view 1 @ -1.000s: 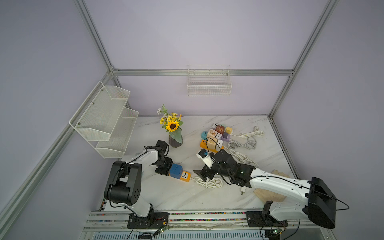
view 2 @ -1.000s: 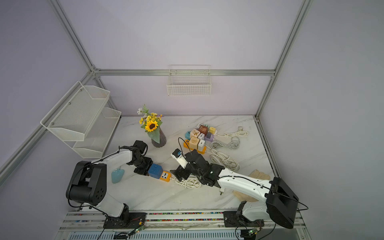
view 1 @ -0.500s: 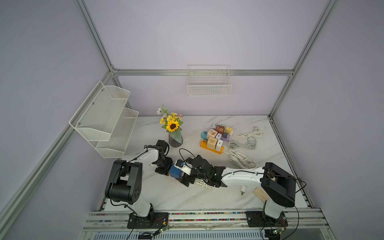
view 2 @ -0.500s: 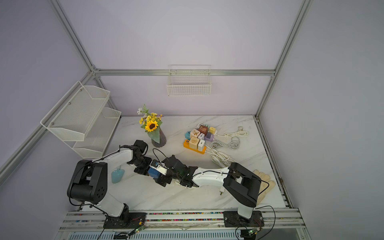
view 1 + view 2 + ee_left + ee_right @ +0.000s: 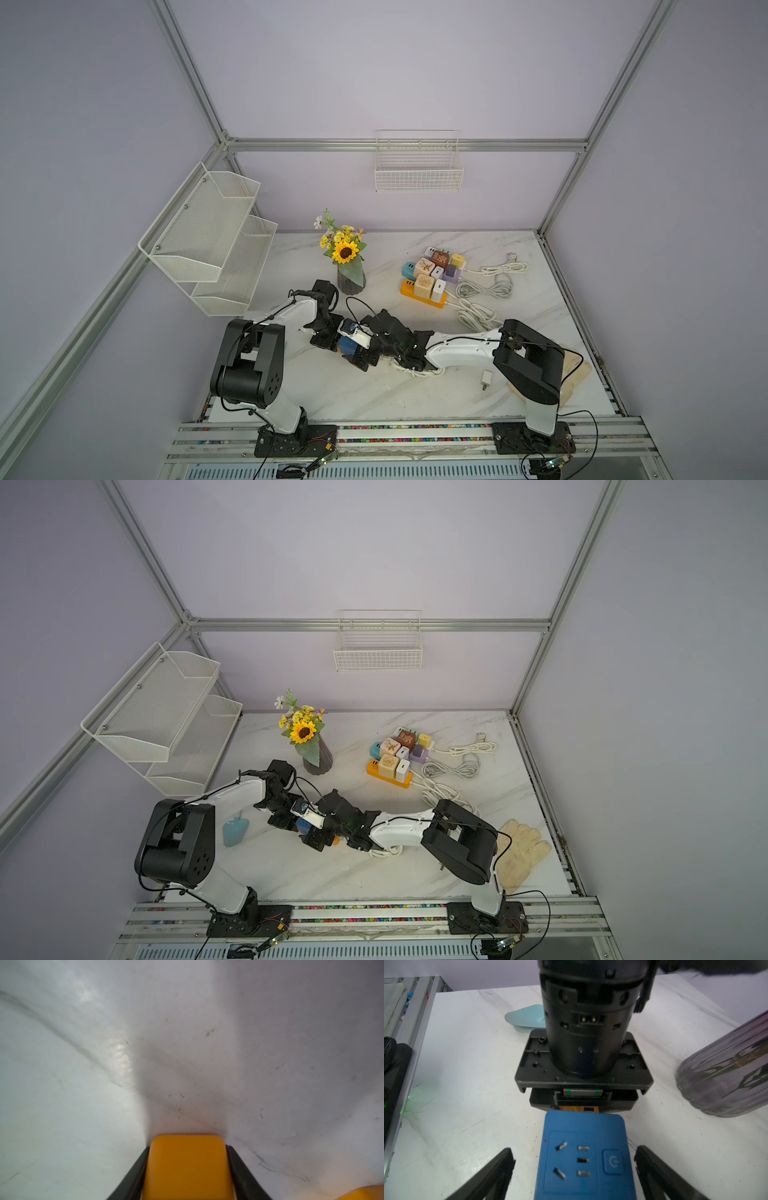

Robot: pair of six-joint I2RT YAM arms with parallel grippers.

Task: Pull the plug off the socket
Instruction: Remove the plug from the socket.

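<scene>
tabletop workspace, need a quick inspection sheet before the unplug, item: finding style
surface: marble tabletop, a few dark specks
job's things: blue adapter block against orange power strip, not yet pulled apart
clutter: loose white charger, glove, pale blue dish, flower vase, second strip loaded with cubes
grippers: left gripper shut on the orange power strip; right gripper open, straddling the blue adapter block without touching
cables: white cords coiled by the second strip; white coil under the right arm
surroundings: wire basket on the back wall, mesh shelf on the side wall
</scene>
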